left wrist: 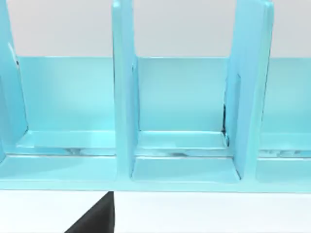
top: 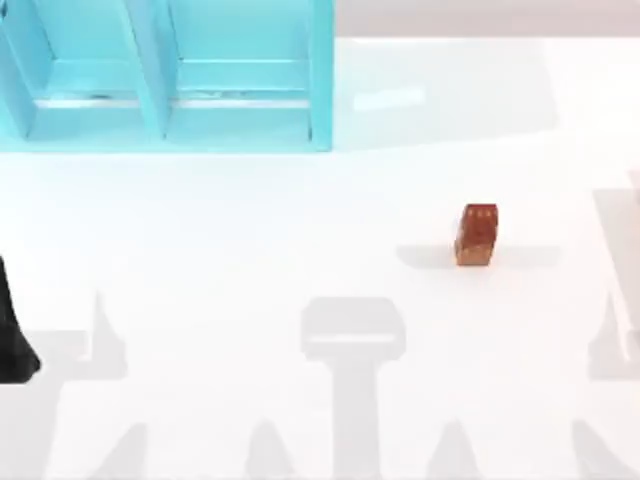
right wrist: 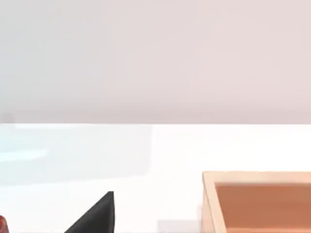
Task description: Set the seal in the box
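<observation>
The seal (top: 477, 235), a small glossy reddish-brown block with a brighter red top bearing pale dots, stands upright on the white table right of centre. A sliver of the seal (right wrist: 2, 225) also shows in the right wrist view. The box (right wrist: 257, 175), pale wood with an orange-tan inside and an open top, lies close ahead in the right wrist view. My left arm (top: 14, 340) sits parked at the table's left edge, far from the seal. A dark part of my left gripper (left wrist: 97, 217) faces the blue rack. A dark part of my right gripper (right wrist: 97, 213) hangs over bare table.
A light blue rack (top: 165, 75) with upright dividers stands at the back left, seen close in the left wrist view as the rack (left wrist: 124, 107). Grey shadows of the arms fall across the front of the white table (top: 300, 220).
</observation>
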